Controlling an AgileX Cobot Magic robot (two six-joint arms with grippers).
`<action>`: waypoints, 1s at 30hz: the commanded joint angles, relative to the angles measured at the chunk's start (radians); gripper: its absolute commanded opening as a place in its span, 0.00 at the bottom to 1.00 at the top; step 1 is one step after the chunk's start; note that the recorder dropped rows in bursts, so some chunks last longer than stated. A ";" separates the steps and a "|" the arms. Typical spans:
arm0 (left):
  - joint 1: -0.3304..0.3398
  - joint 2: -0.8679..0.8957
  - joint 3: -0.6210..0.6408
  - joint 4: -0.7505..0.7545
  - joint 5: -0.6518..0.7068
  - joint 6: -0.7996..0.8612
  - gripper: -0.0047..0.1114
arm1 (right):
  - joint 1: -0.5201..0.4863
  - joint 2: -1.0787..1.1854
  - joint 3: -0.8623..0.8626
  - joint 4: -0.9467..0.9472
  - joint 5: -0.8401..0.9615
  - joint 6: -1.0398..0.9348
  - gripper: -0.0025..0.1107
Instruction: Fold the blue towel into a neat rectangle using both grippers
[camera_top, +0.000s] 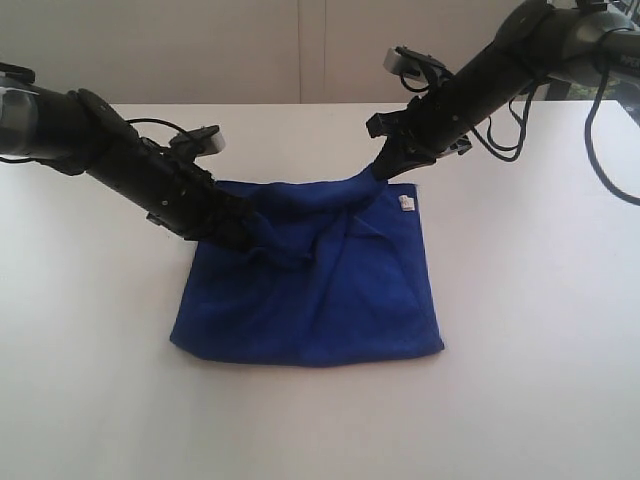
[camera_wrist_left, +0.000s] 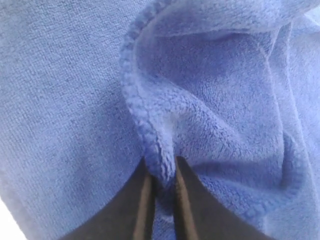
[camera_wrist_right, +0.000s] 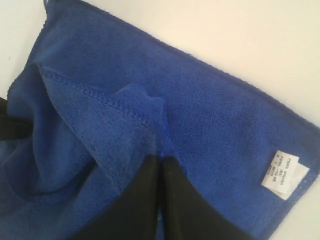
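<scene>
Fold in progress: on a bare white tabletop (camera_top: 540, 380), the black clamp-like left tool (camera_top: 240, 236) is closing on the stitched hem of a soft royal-blue microfibre towel (camera_top: 310, 300), with the edge bunched into a ridge between its fingers. From there a slack band of cloth hangs across the far side of the towel and rises to the black right tool (camera_top: 385, 168). That tool is clamped together, its tips buried in a raised pleat. How much cloth sits between those tips is hard to make out from the wrist view, though the lifted fabric suggests a firm hold. Just beside the right tool, a small white fabric tag (camera_top: 406, 203) lies at the far right corner.

The lower part of the towel rests flat and roughly rectangular, apparently doubled over once. The job looks partly done. The held edge is not yet laid down and squared with the far edge, and the rumpled middle is not yet smooth.
</scene>
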 joint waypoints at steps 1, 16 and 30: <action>0.001 -0.012 -0.002 0.013 0.022 0.003 0.20 | -0.002 0.000 0.004 0.005 0.005 -0.001 0.02; 0.001 -0.258 -0.002 0.175 0.003 0.085 0.04 | -0.005 -0.091 0.002 0.000 -0.031 -0.045 0.02; 0.001 -0.607 0.000 0.395 0.256 0.039 0.04 | 0.032 -0.463 0.066 -0.104 0.152 0.043 0.02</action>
